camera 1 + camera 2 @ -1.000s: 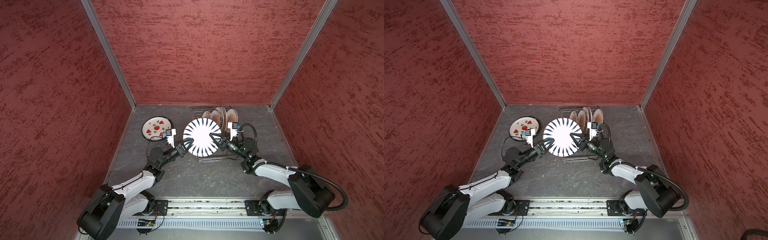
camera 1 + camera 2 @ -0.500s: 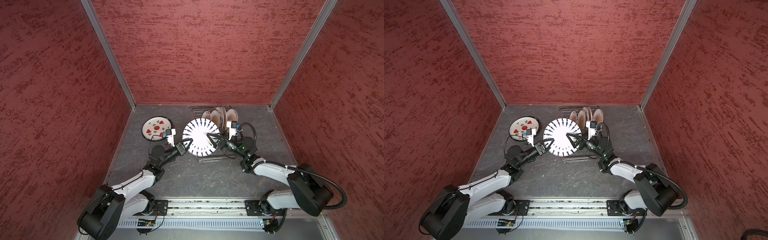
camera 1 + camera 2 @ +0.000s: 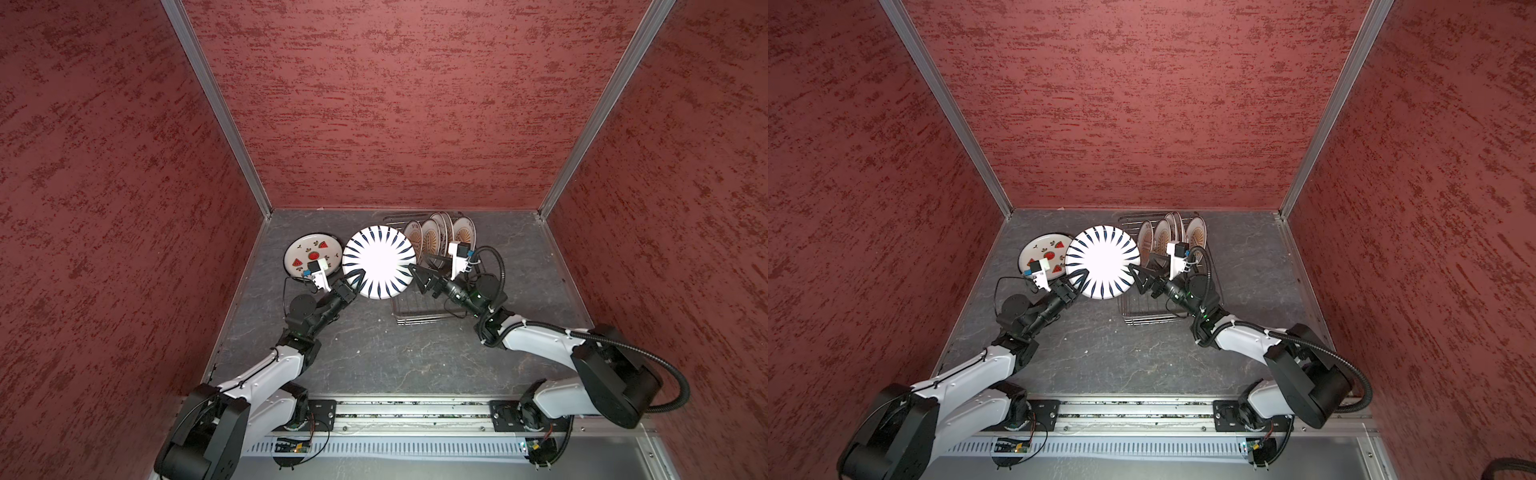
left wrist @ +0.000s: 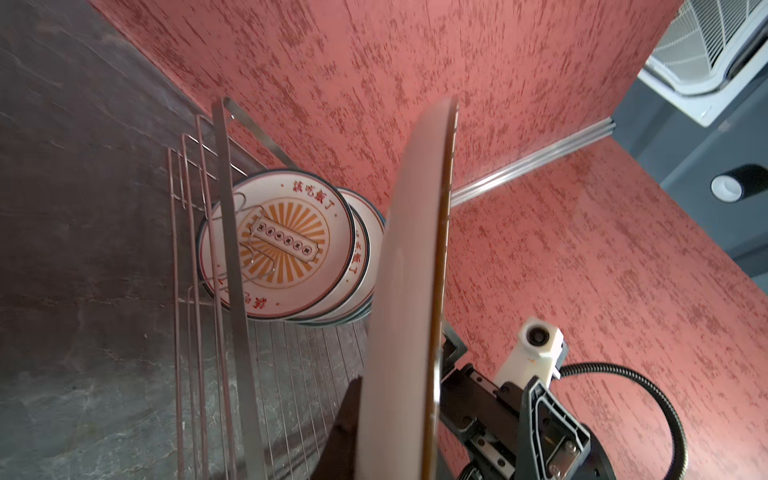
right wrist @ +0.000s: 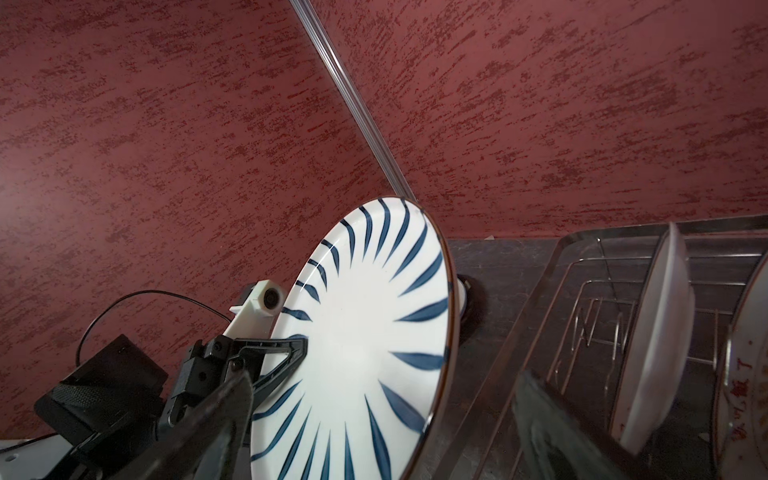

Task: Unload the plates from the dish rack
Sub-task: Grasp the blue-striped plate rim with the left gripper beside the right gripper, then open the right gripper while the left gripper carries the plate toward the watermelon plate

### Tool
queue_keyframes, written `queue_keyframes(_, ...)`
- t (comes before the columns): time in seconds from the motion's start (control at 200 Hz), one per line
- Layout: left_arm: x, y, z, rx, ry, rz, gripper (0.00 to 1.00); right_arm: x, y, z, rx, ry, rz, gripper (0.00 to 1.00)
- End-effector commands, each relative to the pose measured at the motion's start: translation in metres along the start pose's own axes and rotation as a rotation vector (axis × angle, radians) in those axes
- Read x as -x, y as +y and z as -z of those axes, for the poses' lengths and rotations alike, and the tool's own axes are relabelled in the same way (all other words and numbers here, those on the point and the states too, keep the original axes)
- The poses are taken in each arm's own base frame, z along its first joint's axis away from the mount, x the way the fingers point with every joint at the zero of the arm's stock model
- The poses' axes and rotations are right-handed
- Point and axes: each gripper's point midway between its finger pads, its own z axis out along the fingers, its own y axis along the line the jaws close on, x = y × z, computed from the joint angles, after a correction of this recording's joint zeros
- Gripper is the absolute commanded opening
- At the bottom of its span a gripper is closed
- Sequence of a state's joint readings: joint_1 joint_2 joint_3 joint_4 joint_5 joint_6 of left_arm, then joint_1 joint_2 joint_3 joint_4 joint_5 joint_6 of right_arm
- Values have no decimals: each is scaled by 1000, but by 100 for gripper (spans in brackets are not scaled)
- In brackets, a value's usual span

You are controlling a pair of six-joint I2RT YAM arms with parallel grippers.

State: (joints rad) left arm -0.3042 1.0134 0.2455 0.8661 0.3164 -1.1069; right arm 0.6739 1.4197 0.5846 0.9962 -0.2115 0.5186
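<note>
The left claw [image 3: 358,278] was pinched on the rim of the round white ceramic plate with dark-blue radial stripes [image 3: 379,262]. That plate was held raised between the silver wire dish rack [image 3: 419,318] and the watermelon-patterned white plate [image 3: 305,254], which lay flat on the grey desk [image 3: 374,353]. The right claw [image 3: 419,277] stood spread wide at the striped plate's opposite rim. Orange-sunburst plates [image 3: 430,243] stood upright in the rack.
</note>
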Motion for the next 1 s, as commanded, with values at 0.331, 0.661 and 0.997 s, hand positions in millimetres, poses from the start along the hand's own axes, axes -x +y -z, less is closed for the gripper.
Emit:
queue_keyframes(0.331,88,1,42,54,-406,76,4,-30,38,-58,59,68,165,99)
queue_keyframes(0.661,117,43,53,198,-514,132,3,-65,65,-95,169,171,199,99)
queue_keyframes(0.997,144,80,52,339,-616,119,3,-87,55,-120,134,234,221,99)
